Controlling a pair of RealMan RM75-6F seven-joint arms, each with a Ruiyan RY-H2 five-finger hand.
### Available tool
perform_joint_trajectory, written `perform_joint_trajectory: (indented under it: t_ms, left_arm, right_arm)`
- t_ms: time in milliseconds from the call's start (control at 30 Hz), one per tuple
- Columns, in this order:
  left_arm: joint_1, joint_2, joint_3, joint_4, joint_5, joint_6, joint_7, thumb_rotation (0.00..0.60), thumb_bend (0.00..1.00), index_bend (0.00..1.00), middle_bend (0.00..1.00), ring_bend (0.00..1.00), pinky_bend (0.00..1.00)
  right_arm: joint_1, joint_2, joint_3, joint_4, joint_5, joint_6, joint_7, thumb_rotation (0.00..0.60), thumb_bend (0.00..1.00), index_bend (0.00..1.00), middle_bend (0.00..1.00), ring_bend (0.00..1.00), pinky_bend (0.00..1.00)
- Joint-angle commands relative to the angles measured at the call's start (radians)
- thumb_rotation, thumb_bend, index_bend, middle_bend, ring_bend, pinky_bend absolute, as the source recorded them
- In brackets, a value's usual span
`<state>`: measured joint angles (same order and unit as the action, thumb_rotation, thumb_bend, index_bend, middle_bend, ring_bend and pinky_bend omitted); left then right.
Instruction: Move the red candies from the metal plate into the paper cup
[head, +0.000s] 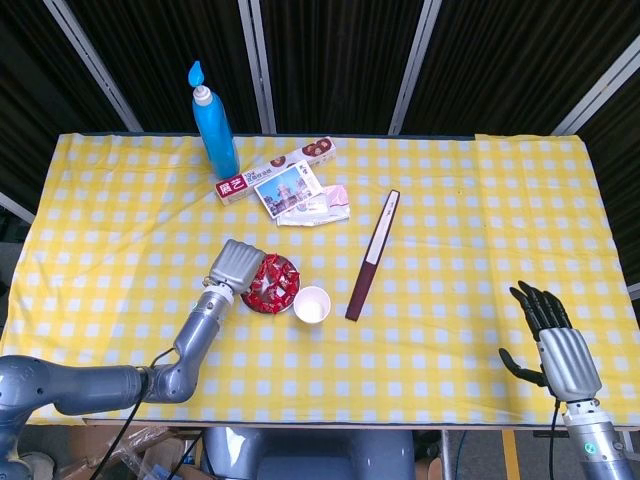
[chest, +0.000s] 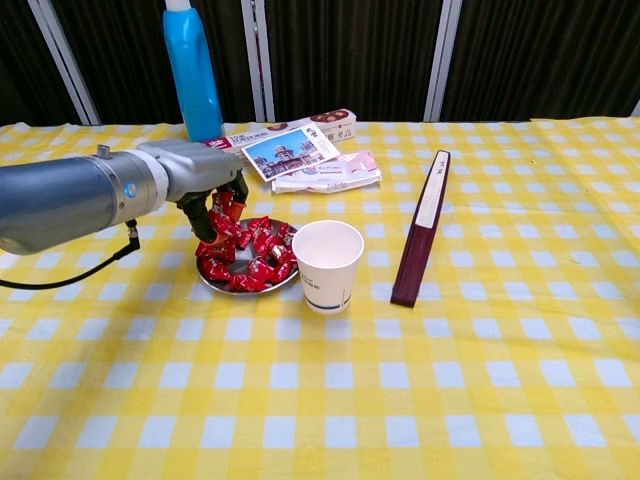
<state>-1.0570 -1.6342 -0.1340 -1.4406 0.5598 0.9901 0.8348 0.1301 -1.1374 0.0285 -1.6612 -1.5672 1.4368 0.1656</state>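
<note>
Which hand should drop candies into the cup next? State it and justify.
Left. The left hand already grips red candies above the metal plate, beside the paper cup. The right hand rests open, far off.
</note>
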Motion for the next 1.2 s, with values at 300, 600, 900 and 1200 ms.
perform_joint_trajectory:
  t_ms: [300, 600, 900, 1200]
  left_arm:
    - [-0.028, 0.1, -0.06, -0.185, 0.01, 0.048, 0.022, 0.6, 0.46, 0.56, 0.67, 0.82, 0.9]
    - [-0.102, 0.039, -0.101, -0.215, -0.016, 0.056, 0.055, 0.6, 0.46, 0.57, 0.68, 0.82, 0.9]
    - [-0.147, -0.04, -0.097, -0.188, -0.026, 0.058, 0.067, 0.6, 0.46, 0.57, 0.68, 0.82, 0.9]
    - [-0.16, -0.041, -0.101, -0.21, -0.023, 0.07, 0.066, 0.6, 0.46, 0.58, 0.69, 0.82, 0.9]
  right_arm:
    - [-0.001, -0.002, 0.001, 0.001, -0.003, 0.005, -0.003, 0.6, 0.39, 0.0, 0.0, 0.0, 0.0]
    - [-0.003, -0.001, 0.003, 0.001, -0.001, 0.01, 0.003, 0.6, 0.39, 0.0, 0.0, 0.0, 0.0]
    - [-0.004, 0.003, 0.004, 0.001, -0.005, 0.014, 0.015, 0.6, 0.39, 0.0, 0.0, 0.0, 0.0]
    - [-0.003, 0.005, 0.004, 0.001, -0.008, 0.014, 0.02, 0.6, 0.39, 0.0, 0.0, 0.0, 0.0]
